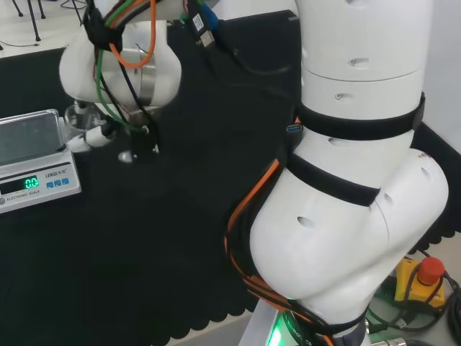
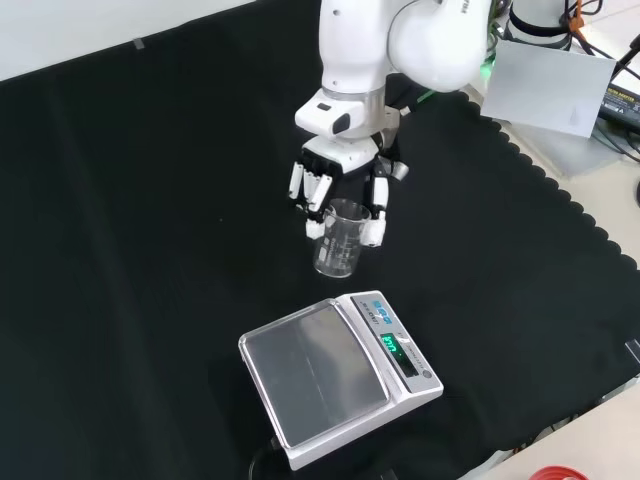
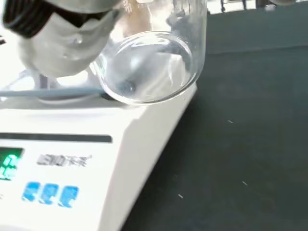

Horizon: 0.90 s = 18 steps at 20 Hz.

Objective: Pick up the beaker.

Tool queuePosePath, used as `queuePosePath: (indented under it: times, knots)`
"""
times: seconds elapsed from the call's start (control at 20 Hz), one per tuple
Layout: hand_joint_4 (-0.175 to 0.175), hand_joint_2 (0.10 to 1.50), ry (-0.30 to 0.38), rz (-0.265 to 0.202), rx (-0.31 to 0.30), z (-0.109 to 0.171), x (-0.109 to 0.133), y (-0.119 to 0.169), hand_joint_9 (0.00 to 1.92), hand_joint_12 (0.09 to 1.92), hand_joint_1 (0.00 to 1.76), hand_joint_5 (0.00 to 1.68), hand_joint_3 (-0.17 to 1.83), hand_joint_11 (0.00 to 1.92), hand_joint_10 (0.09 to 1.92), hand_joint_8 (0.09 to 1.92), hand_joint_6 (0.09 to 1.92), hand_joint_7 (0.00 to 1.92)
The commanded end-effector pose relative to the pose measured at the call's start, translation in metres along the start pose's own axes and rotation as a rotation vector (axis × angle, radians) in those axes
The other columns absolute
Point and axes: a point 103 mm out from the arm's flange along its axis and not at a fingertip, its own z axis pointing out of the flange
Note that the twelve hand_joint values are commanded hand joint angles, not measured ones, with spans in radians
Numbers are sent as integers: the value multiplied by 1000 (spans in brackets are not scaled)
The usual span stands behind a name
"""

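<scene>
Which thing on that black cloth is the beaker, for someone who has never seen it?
In the front view, find the white scale on the black cloth. Just behind it is the beaker, within the fingers of the hand. It is the small clear glass cup, open-topped.

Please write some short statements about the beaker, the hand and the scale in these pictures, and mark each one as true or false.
1. The hand has its fingers curled round the beaker. True.
2. The beaker stands on the weighing pan of the scale. False: in the front view it is beyond the scale, over the black cloth, in the hand.
3. The beaker is upright in the front view. True.
4. The beaker is full of a dark liquid. False: it looks clear, and no contents can be made out.
5. The scale's display is dark. False: it is lit green.
</scene>
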Motion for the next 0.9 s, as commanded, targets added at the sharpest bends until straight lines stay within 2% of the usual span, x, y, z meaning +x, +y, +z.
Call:
queuePosePath:
  times: [0.05, 0.2, 0.3, 0.5, 0.7, 0.9]
  knots:
    - [175, 658, -3, -107, -24, -16, 38, 42, 1516, 1016, 1130, 1305, 620, 1162, 432, 578, 598, 1521]
    - [175, 657, -32, -139, -6, -7, 54, 65, 1517, 1016, 1130, 1306, 623, 1162, 431, 578, 597, 1523]
    - [175, 655, -28, -133, -3, -2, 64, 80, 1518, 1016, 1131, 1307, 625, 1162, 430, 578, 597, 1524]
    - [175, 653, -54, -149, -1, 11, 82, 114, 1519, 1016, 1131, 1308, 628, 1162, 429, 577, 596, 1525]
    - [175, 652, -65, -140, 15, 25, 82, 138, 1521, 1016, 1131, 1308, 630, 1163, 428, 578, 595, 1527]
    - [175, 650, -56, -118, 39, 39, 73, 143, 1523, 1015, 1132, 1309, 632, 1163, 427, 578, 595, 1528]
